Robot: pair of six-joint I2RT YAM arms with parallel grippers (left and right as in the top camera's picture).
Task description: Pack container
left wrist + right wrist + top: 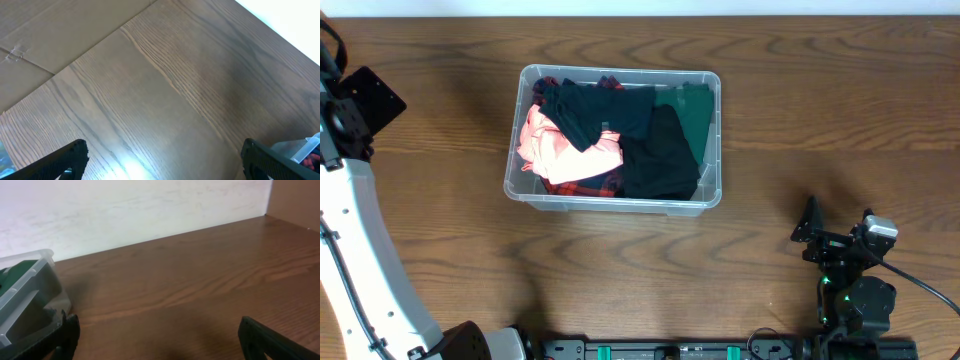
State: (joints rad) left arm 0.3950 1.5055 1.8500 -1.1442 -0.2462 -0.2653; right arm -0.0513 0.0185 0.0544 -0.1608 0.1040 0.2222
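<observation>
The container (610, 204) sits upright on the wooden counter (820, 100), slightly left of centre. It is filled with clothes: a black garment (660, 160), a pink one (555, 145), a green one (692, 115) and a red plaid piece (582, 186). The left jaws stand wide apart over bare counter to the bin's left; what seems to be its corner shows at the edge of the left wrist view. The right jaws, also wide apart and holding nothing, sit low to its right.
</observation>
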